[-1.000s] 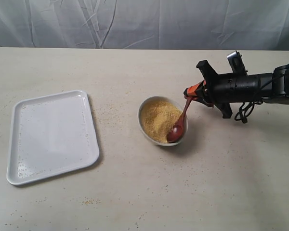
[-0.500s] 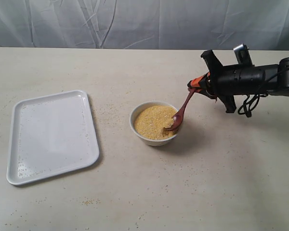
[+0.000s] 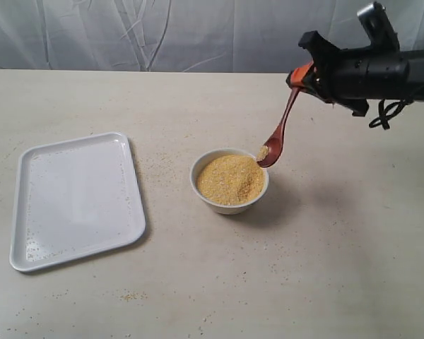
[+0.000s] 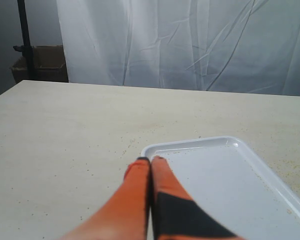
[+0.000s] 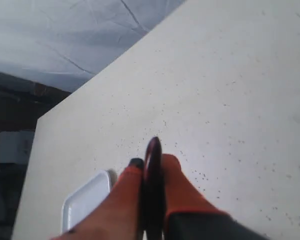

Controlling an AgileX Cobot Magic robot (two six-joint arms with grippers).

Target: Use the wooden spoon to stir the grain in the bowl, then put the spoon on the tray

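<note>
Up comes the dark reddish-brown wooden spoon, its head just over the small round white bowl's rim, grains clinging. My right gripper pinches the handle. I'd carry it slow and level to the flat white rectangular tray, well left.

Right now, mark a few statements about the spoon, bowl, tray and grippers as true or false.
1. The right gripper holds the spoon by its handle end. True.
2. The spoon's head is buried in the grain. False: it hangs above the grain, at the rim of the bowl, with a few grains on it.
3. The spoon lies on the tray. False: the tray holds only stray grains.
4. The left gripper is shut and empty. True.
5. The bowl stands on the tray. False: it stands on the table, apart from the tray.
</note>
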